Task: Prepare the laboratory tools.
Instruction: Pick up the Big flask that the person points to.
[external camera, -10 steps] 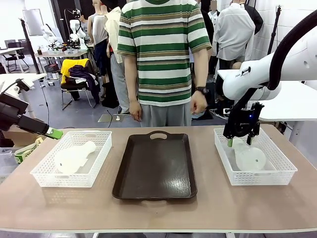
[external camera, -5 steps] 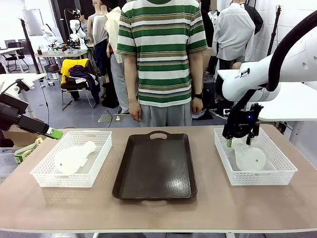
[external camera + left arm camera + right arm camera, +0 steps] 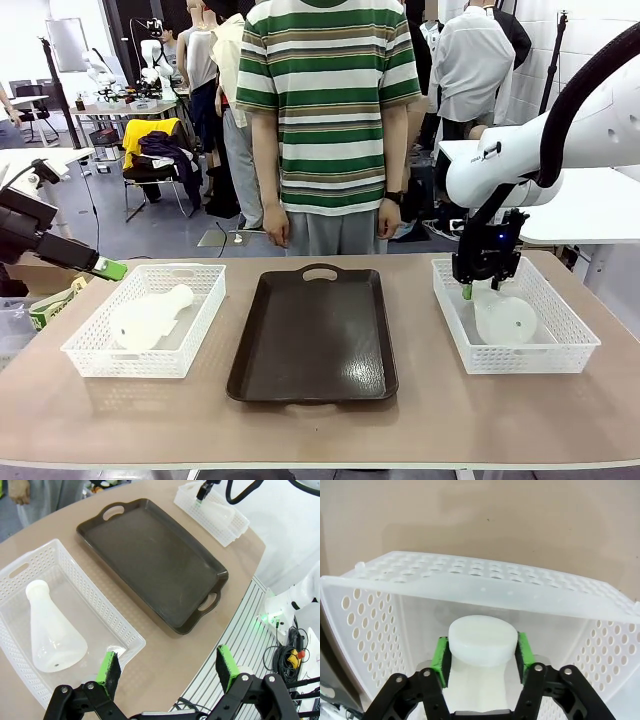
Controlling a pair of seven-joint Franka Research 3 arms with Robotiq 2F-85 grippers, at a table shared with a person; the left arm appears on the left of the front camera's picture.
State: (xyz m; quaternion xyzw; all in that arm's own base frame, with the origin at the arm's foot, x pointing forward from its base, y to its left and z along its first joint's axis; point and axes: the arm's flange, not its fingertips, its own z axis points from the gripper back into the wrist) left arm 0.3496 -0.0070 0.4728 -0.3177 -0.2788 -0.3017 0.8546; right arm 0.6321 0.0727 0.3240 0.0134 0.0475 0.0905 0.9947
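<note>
Two frosted-white conical flasks lie on their sides in white mesh baskets. One flask (image 3: 148,318) (image 3: 49,630) rests in the left basket (image 3: 95,360) (image 3: 127,630). My left gripper (image 3: 167,664) hangs open above that basket's near corner, off the table's left edge, its green fingertip (image 3: 110,268) apart from the flask. The other flask (image 3: 506,320) lies in the right basket (image 3: 570,345) (image 3: 485,587). My right gripper (image 3: 484,288) (image 3: 481,656) reaches down into it, green pads pressed against both sides of that flask's neck (image 3: 481,641).
A dark brown tray (image 3: 312,340) (image 3: 150,555) with handles lies between the baskets. A person in a green striped shirt (image 3: 325,100) stands at the far side of the table, hands hanging down. Bare tabletop runs along the near edge.
My right gripper's jaws have closed onto the flask neck in the right basket and shifted slightly. The person's hand has dropped a little. The left arm has not moved.
</note>
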